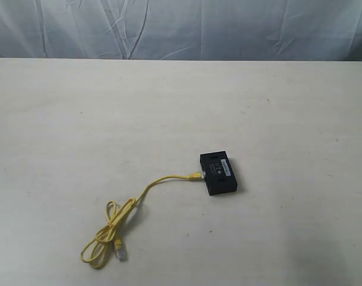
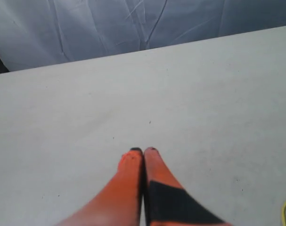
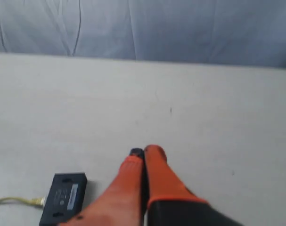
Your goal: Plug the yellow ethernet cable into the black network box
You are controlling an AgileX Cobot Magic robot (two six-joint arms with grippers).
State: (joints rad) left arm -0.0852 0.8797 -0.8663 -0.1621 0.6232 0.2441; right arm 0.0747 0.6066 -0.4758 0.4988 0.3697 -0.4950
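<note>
Beside closed right tool, black network box; near closed left tool, yellow cable.

A broad table fills most of the exterior view. Its top is off-white, matte and flat, marked with faint scuffs and a few tiny dark specks. The surface looks slightly mottled, a little greyer toward the near corners. Along the table's far edge hangs a backdrop cloth, pale blue-grey and heavily creased, with long folds running down and across it. The cloth meets the tabletop in a straight line across the whole width. The light is soft and even, coming from above, and shadows on the tabletop are weak and short. Both wrist views show the same pale tabletop and wrinkled cloth behind it.
</note>
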